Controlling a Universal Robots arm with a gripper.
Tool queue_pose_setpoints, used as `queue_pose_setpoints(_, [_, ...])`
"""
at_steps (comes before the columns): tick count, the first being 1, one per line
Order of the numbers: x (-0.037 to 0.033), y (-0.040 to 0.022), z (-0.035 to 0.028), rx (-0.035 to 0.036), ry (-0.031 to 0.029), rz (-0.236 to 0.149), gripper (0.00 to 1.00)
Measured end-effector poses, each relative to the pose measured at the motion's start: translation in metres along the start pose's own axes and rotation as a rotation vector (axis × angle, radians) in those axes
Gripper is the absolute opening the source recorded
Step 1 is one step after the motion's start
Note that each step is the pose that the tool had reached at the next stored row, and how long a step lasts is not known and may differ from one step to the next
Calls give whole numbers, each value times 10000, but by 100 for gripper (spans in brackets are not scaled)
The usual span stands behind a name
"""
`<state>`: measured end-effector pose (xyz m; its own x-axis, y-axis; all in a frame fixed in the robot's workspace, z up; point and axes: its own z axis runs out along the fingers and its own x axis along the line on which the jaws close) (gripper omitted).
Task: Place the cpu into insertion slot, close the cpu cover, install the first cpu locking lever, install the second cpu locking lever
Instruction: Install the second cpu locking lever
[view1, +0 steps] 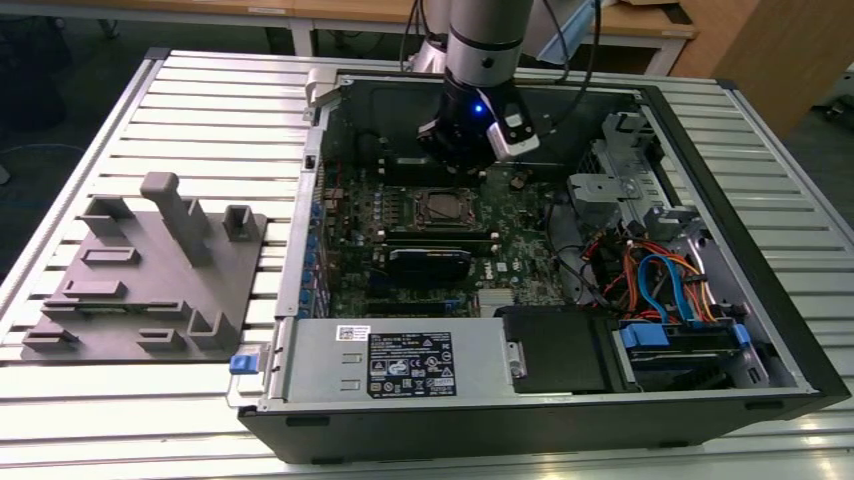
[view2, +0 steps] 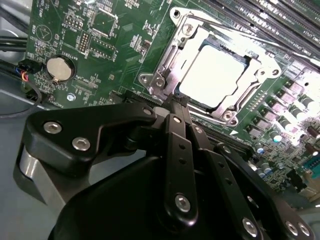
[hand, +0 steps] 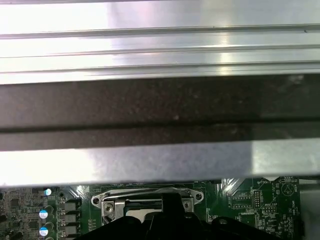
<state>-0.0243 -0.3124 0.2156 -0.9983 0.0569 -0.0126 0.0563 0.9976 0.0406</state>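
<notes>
The cpu (view2: 212, 75) shows its silver-grey top inside the insertion slot (view1: 438, 207) on the green motherboard. The cpu cover (view2: 196, 36), a silvery frame, lies flat around it. My gripper (view2: 174, 101) is shut, its black fingers pressed together. Their tips sit at the socket's edge, by a corner screw (view2: 159, 81). I cannot tell whether a locking lever is pinched between the tips. In the exterior view the gripper (view1: 461, 160) hangs just behind the socket, inside the computer case. The first wrist view shows the gripper (hand: 170, 200) over the cover's (hand: 147, 194) edge.
Long black memory slots (view2: 280, 20) run beside the socket. A coin battery (view2: 60, 67) sits on the board. The case wall (hand: 160, 110) rises close behind the gripper. A grey fixture block (view1: 147, 270) stands at the exterior view's left. Coloured cables (view1: 654, 280) fill the case's right side.
</notes>
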Motion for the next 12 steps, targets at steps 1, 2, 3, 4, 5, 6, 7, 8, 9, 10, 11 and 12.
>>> queue_pose_setpoints(1, [0,-2,1,-1,0,1,10])
queue_pose_setpoints(2, [0,-5,2,0,0,0,10])
queue_pose_setpoints(3, [0,-11,3,3,2,-1,10])
queue_pose_setpoints(4, [-1,-19,5,2,2,-1,10])
queue_pose_setpoints(5, [-1,-29,8,2,1,0,10])
queue_pose_setpoints(6, [-2,-41,10,1,1,-1,10])
queue_pose_setpoints(7, [-3,-55,11,2,1,0,10])
queue_pose_setpoints(8, [-4,-69,12,3,2,0,10])
queue_pose_setpoints(9, [-4,-82,14,2,1,-1,10])
queue_pose_setpoints(10, [-5,-93,16,1,1,0,10])
queue_pose_setpoints(11, [-5,-102,17,1,1,0,10])
queue_pose_setpoints(12, [-6,-107,18,1,1,0,10])
